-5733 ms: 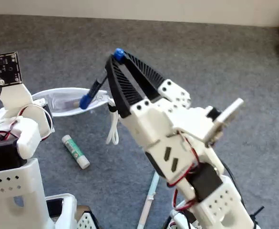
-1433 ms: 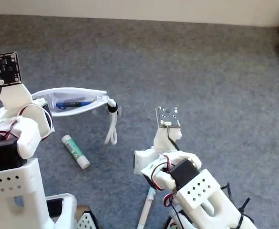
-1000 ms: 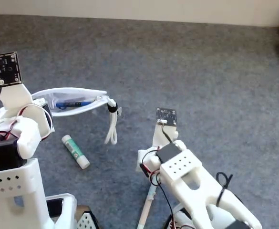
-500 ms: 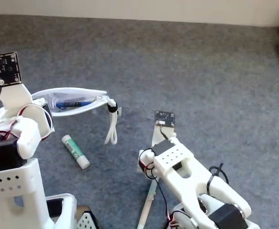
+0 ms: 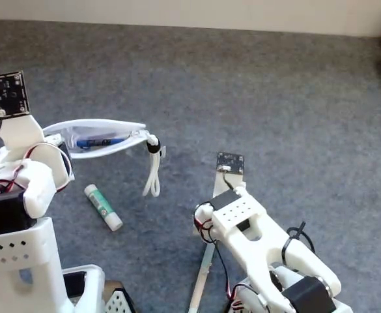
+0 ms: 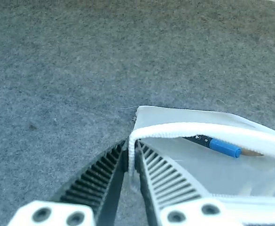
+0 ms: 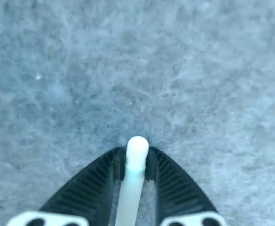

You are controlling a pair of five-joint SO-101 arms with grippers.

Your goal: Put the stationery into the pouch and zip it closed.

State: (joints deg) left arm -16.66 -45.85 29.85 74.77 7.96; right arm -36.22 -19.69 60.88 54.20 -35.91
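Gripping the white pen (image 7: pixel 130 188) nearest the arm bases, the right gripper (image 7: pixel 136 154) had its jaws pinched narrow on the barrel, with the rounded end poking just past the fingertips. The pen looked light, stiff and slick, and seemed likely to swivel or slip when held so near its end; a hold closer to mid-barrel would have steadied it. Its long axis ran in line with the fingers, slanting away from the table's near edge in the high view. Farther out, the glue stick (image 5: pixel 103 207) lay apart on the carpet (image 5: pixel 294 98). Beyond it, the left gripper (image 6: pixel 131 148) was clamped on the rim of the pouch (image 6: pixel 189 128), whose mouth gaped with a blue pen (image 6: pixel 219 146) inside.
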